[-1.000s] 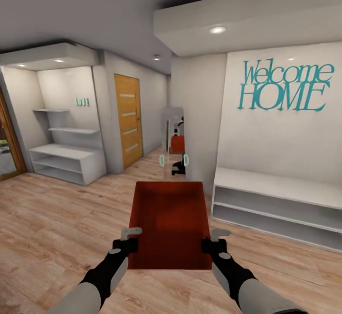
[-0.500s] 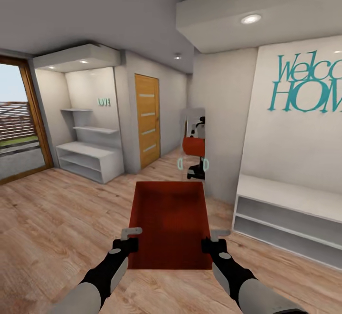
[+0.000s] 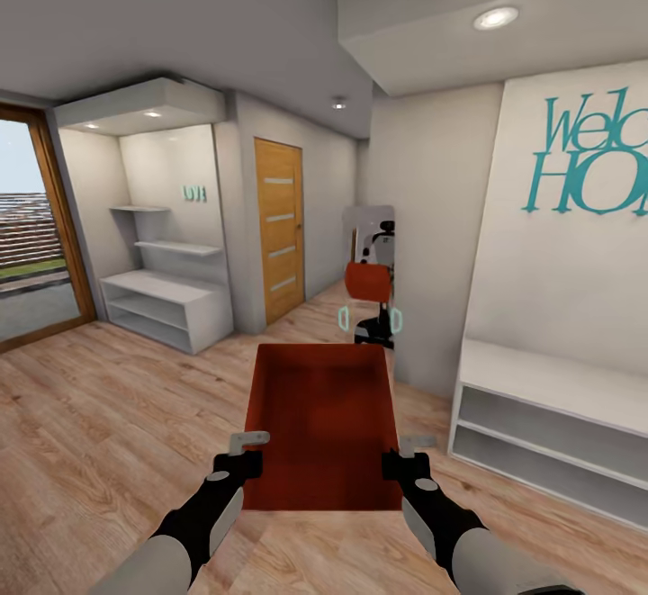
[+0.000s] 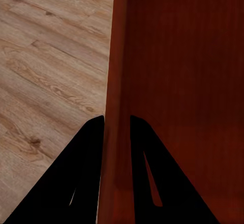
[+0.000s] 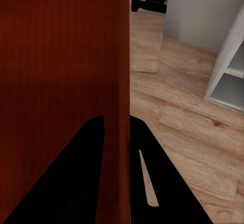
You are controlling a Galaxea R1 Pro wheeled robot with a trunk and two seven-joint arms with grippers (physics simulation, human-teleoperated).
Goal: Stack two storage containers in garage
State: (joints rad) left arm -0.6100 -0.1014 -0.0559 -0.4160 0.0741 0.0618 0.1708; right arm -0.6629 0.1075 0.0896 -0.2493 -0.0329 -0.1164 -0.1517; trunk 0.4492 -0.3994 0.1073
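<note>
An orange-red storage container (image 3: 322, 424) hangs level in front of me over the light wood plank floor. My left gripper (image 3: 247, 462) is shut on its left wall and my right gripper (image 3: 396, 464) is shut on its right wall. In the left wrist view the dark fingers (image 4: 91, 153) straddle the container's wall (image 4: 116, 82). The right wrist view shows the same clamp, with the container's wall (image 5: 122, 82) between the fingers (image 5: 140, 148). A mirror (image 3: 370, 278) at the hallway's end reflects the robot with the container.
An orange-wood door with glass slits (image 3: 279, 226) stands ahead left, past white shelves (image 3: 166, 302). A low white bench shelf (image 3: 549, 424) runs along the right wall under teal lettering (image 3: 589, 167). A wood-framed glass door (image 3: 36, 235) is at far left.
The whole view has swung to the left: the lettering and bench slid right and the glass door came into sight. Both grippers and the container keep the same hold.
</note>
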